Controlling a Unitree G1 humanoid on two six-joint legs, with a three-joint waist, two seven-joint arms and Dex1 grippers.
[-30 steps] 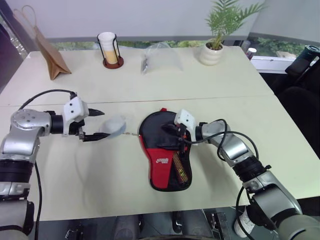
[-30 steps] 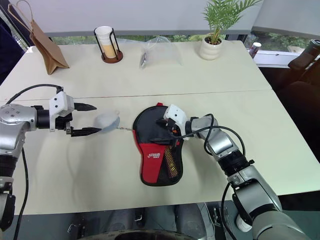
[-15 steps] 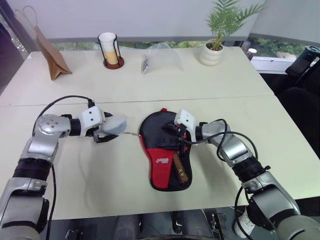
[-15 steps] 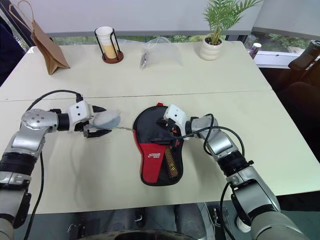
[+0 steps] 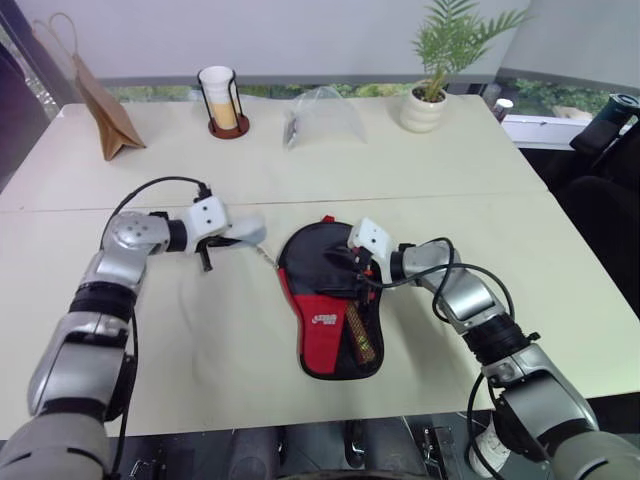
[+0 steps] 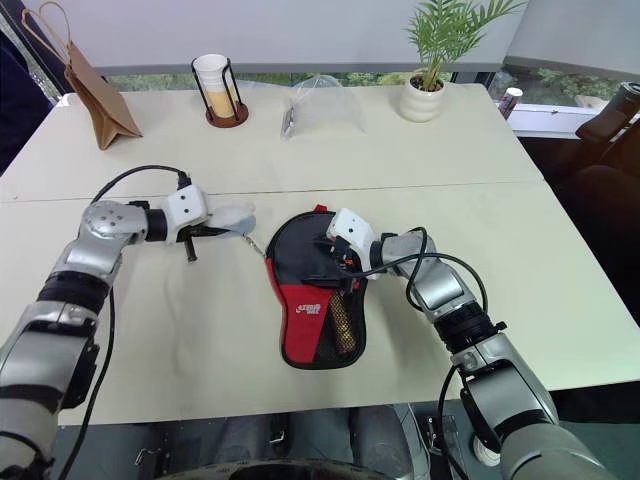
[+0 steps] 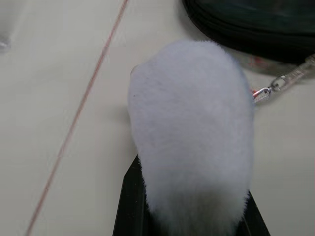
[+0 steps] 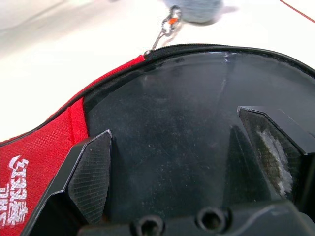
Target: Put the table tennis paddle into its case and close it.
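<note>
Left eye view: cream bench (image 5: 300, 160), window behind; left end effector (image 5: 215, 243) clenched on grey plush toy (image 5: 243, 231); right end effector (image 5: 358, 268) released over case (image 5: 325, 300).

The case (image 8: 44, 162) carries white lettering on its red panel, lower left of the right wrist view. The characters cannot be read.
</note>
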